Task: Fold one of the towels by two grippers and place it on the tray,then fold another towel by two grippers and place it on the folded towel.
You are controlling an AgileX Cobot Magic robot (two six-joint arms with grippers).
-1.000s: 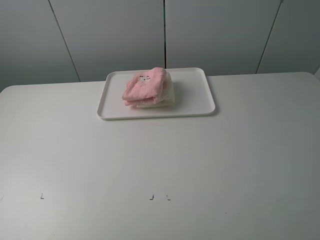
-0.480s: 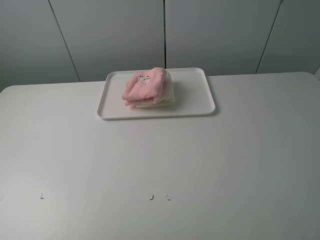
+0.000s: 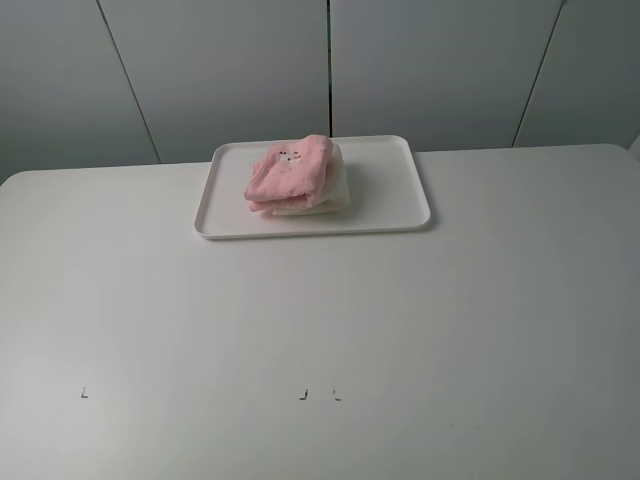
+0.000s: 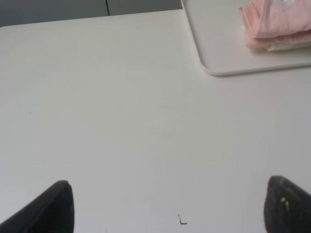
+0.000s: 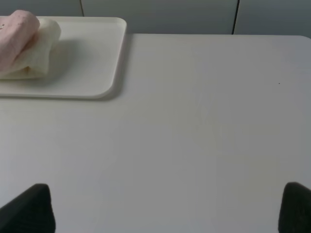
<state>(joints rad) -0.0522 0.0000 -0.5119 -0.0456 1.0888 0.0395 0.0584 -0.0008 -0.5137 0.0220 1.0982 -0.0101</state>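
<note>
The white tray (image 3: 385,190) lies at the back middle of the table. On it rests the folded cream towel (image 3: 325,196), with the folded pink towel (image 3: 290,172) stacked on top. Neither arm appears in the exterior high view. In the left wrist view my left gripper (image 4: 167,206) is open over bare table, well away from the tray (image 4: 218,53) and the pink towel (image 4: 274,22). The right gripper (image 5: 167,208) is also open above bare table, apart from the tray (image 5: 92,58), the cream towel (image 5: 41,51) and the pink towel (image 5: 14,36).
The white table (image 3: 320,330) carries small dark marks (image 3: 302,395) near its front. Grey wall panels (image 3: 330,70) stand behind the table's back edge.
</note>
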